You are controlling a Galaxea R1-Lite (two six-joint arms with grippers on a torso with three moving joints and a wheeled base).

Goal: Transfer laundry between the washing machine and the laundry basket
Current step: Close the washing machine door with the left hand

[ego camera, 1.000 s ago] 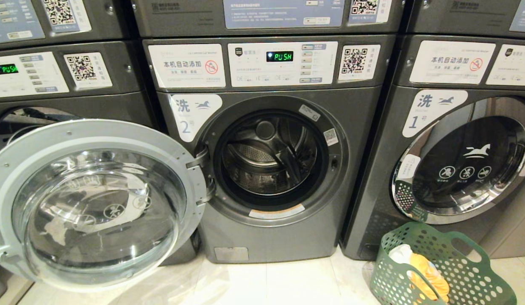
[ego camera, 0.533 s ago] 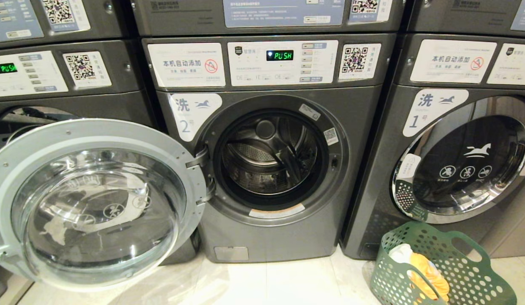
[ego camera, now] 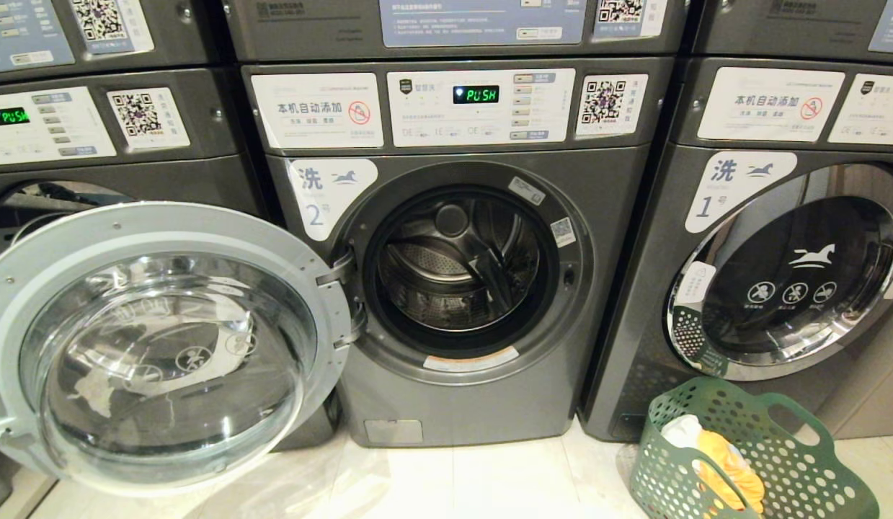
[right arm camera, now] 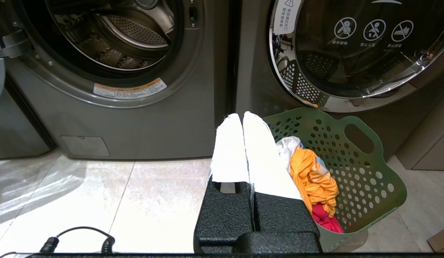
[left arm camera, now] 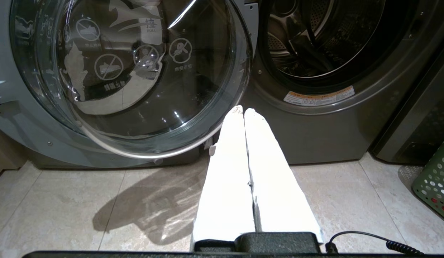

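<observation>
The grey washing machine [ego camera: 453, 404] marked 2 stands in the middle with its round glass door [ego camera: 158, 346] swung wide to the left. Its steel drum [ego camera: 457, 267] looks empty. A green perforated laundry basket [ego camera: 792, 476] sits on the floor at the lower right, holding laundry [right arm camera: 313, 175] in orange, white and red. My left gripper [left arm camera: 243, 110] is shut and empty, low over the floor before the open door's edge. My right gripper [right arm camera: 242, 115] is shut and empty, just left of the laundry basket [right arm camera: 365, 172]. Neither arm shows in the head view.
Washer 1 [ego camera: 785, 281] at the right has its door closed, right behind the basket. Another washer [ego camera: 64, 130] stands at the left, partly covered by the open door. Pale floor tiles [ego camera: 453, 483] stretch in front of the machines.
</observation>
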